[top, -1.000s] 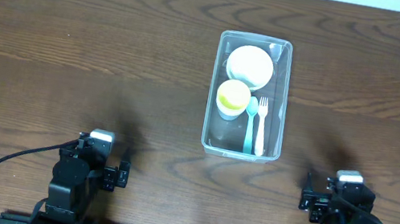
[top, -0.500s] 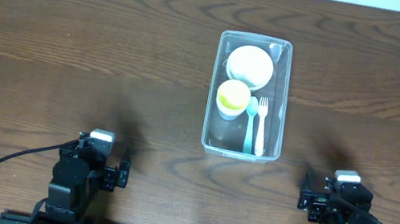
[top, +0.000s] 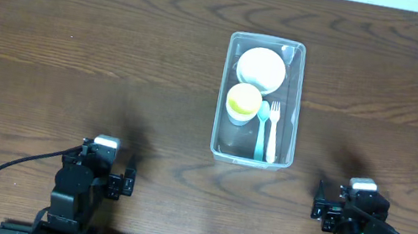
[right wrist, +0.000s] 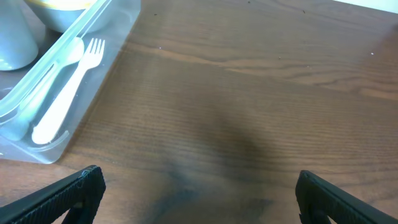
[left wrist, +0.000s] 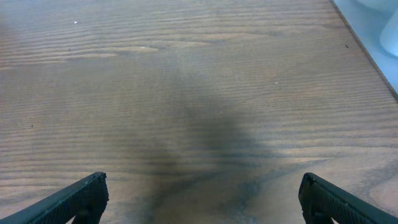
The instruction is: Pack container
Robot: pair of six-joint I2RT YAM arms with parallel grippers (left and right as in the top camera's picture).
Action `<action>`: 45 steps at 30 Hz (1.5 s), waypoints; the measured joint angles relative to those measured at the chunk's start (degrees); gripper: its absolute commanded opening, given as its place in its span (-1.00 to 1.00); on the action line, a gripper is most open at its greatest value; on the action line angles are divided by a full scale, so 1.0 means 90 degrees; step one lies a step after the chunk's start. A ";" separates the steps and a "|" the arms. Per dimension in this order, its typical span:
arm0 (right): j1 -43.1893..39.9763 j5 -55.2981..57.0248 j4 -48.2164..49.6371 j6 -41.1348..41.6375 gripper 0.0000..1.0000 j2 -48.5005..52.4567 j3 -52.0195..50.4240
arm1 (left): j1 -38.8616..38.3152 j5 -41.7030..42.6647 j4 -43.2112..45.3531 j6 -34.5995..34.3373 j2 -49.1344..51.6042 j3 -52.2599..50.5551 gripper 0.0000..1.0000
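judging by how things lie, the packing looks finished or very nearly so. no loose item shows anywhere on the table (top: pixel 76 44), and both arms sit low at its near edge, well apart from the container (top: pixel 232 140). the left end effector (left wrist: pixel 202 186) has its fingers spread wide over bare wood with nothing between them. the right end effector (right wrist: pixel 196 180) is spread just as wide and is equally empty.

if anything remains, it would be a closing step. no lid is in view, though, so i cannot say one is called for. any further move would need a long reach forward from either arm. the right one is nearer, since the tub's near corner shows at the left edge of its wrist view.

the container stands a little right of the table's middle, long side running away from the robot. it is clear plastic with rounded corners and a raised rim, and its floor looks plain grey. inside, a white bowl (top: pixel 261 68) fills the far end and a yellow bowl (top: pixel 243 102) sits just in front of it. a pale blue spoon (top: pixel 260 134) and a white fork (top: pixel 273 132) lie side by side along the right wall, handles toward the robot. the near left part of the floor is bare.
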 measured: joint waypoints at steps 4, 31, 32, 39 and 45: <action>0.0000 0.0000 0.0000 0.0000 0.99 0.0000 0.0000 | 0.0000 0.0000 0.0000 0.0000 0.0000 0.0000 0.96; 0.0000 0.0000 0.0002 0.0002 0.99 -0.0002 0.0000 | 0.0597 -0.0002 0.1520 0.0000 -0.0435 -0.0289 0.96; 0.0000 0.0000 0.0000 0.0002 0.98 -0.0005 0.0000 | 0.0602 0.0000 0.1654 0.0000 -0.0457 -0.0415 0.96; 0.0000 0.0002 0.0005 0.0002 0.98 -0.0022 -0.0007 | 0.0610 0.0022 0.1996 0.0000 -0.0736 -0.0704 0.96; 0.0000 0.0002 0.0005 0.0002 0.98 -0.0022 -0.0007 | 0.0610 0.0024 0.1996 0.0000 -0.0750 -0.0704 0.96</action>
